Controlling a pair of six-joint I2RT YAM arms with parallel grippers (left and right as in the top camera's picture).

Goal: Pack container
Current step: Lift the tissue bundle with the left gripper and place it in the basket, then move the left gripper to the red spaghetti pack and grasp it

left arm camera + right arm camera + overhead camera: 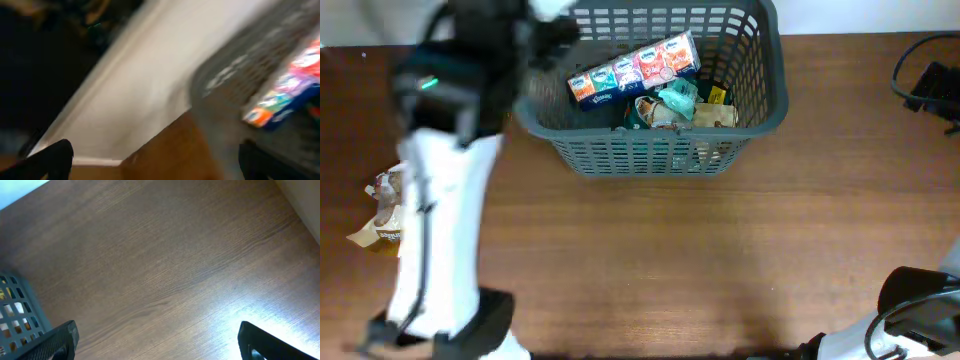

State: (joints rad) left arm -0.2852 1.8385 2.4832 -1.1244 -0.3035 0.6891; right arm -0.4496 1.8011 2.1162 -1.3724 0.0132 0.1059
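Left gripper [157,158], open and empty, hangs blurred near the rim of the container [650,137] and could knock it askew; right gripper [157,336], also open, hangs over the table [175,255].

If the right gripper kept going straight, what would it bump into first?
Probably the wooden table; the right gripper points at it, and the basket sits off to one side.
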